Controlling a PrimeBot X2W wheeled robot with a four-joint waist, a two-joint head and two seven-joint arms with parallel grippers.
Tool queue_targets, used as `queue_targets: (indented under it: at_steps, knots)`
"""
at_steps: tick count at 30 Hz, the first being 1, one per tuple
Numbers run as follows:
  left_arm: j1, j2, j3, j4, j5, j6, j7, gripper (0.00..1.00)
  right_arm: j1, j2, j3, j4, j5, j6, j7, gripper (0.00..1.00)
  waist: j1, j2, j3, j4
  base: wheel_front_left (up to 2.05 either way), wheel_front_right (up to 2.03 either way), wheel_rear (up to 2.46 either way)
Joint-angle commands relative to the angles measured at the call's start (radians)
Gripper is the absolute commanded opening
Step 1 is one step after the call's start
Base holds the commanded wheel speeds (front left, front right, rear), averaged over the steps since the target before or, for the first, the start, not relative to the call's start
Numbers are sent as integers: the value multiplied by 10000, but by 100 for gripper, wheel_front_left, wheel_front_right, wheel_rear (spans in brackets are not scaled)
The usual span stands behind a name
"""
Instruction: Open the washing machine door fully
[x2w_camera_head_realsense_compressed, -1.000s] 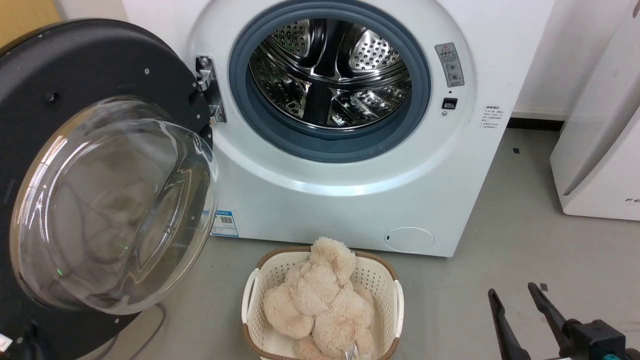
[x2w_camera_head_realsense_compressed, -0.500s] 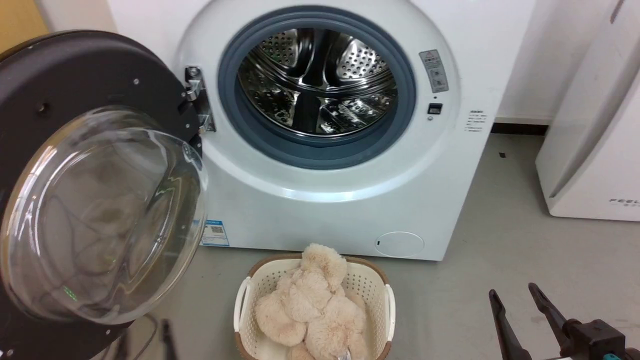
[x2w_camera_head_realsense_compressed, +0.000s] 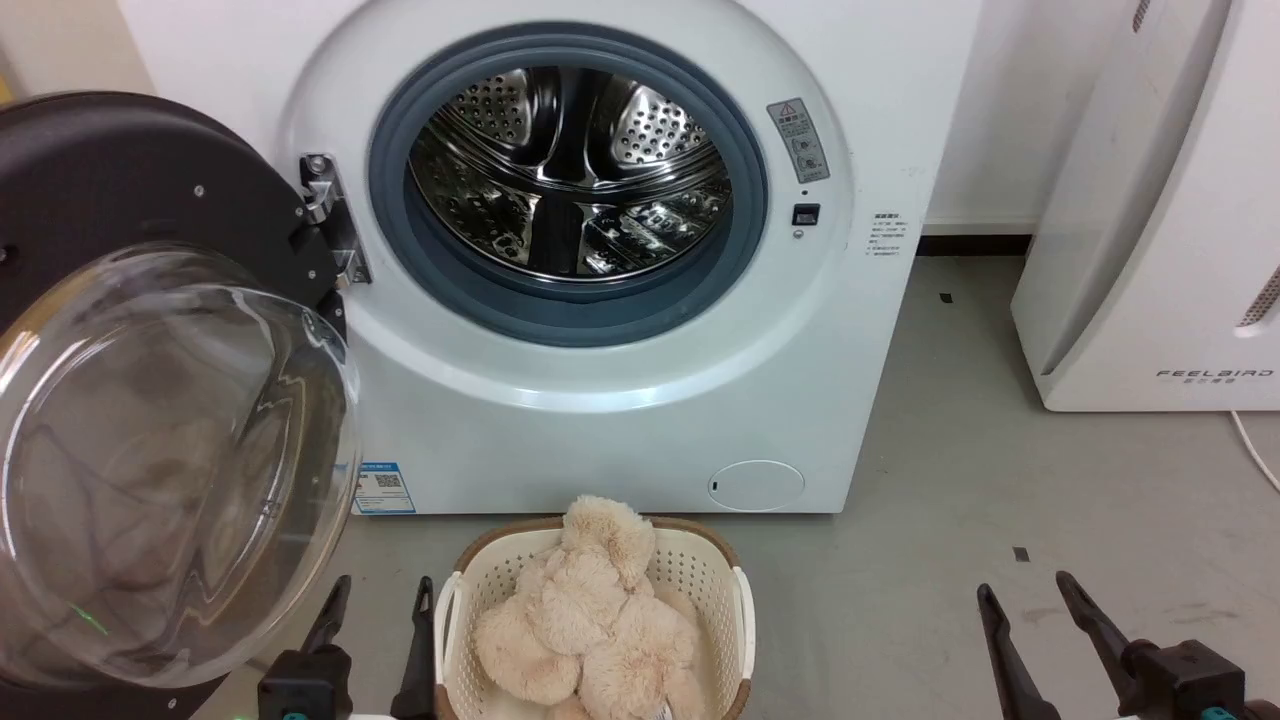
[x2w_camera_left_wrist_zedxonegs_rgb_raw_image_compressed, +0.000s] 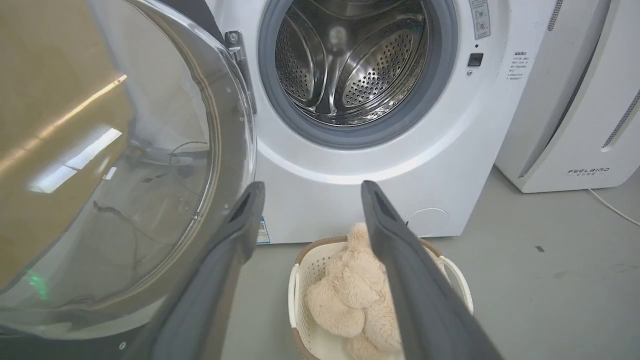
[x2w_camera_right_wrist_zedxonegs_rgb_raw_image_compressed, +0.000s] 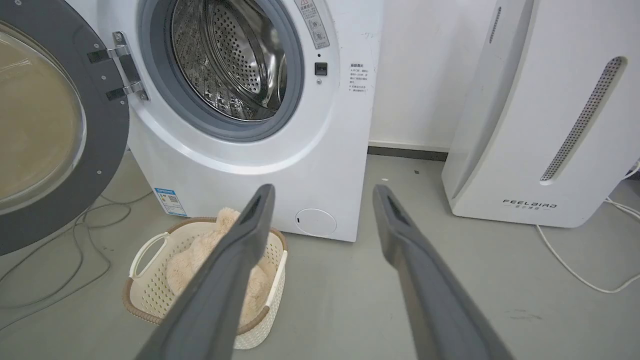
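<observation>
– Hanging wide open, head view left: washing machine door (x2w_camera_head_realsense_compressed: 150, 420), black disc, clear bulging bowl, hinged to the washing machine (x2w_camera_head_realsense_compressed: 620, 400). Hands?
– Left hand (x2w_camera_head_realsense_compressed: 384, 582), right hand (x2w_camera_head_realsense_compressed: 1025, 584): both spread, empty. Left wrist view: bowl near one finger. Right wrist view: door far left.

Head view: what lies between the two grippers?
In the head view, a cream basket holding a beige plush toy sits beside the left gripper; bare grey floor runs on to the right gripper.
</observation>
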Motion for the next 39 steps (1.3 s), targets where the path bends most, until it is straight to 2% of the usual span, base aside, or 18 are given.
queue_targets:
  at_steps: [1, 10, 11, 39]
  knots:
    - [-149, 94, 62, 43, 61, 107, 68, 100, -60, 36, 17, 40, -61, 8, -17, 100, 0, 0, 18, -57, 0, 0, 0]
    - [-82, 215, 284, -3, 18, 379, 107, 100, -167, 36, 69, 182, 44, 8, -82, 100, 0, 0, 80, -131, 0, 0, 0]
    - [-17, 169, 276, 15, 30, 353, 146, 0, -21, 0, 52, 156, 36, 0, -25, 0, 0, 0, 82, -133, 0, 0, 0]
    - [-220, -251, 658, 10, 437, -108, 343, 0, -363, 5, 81, 327, -92, 1, -2, 0, 0, 0, 180, -142, 0, 0, 0]
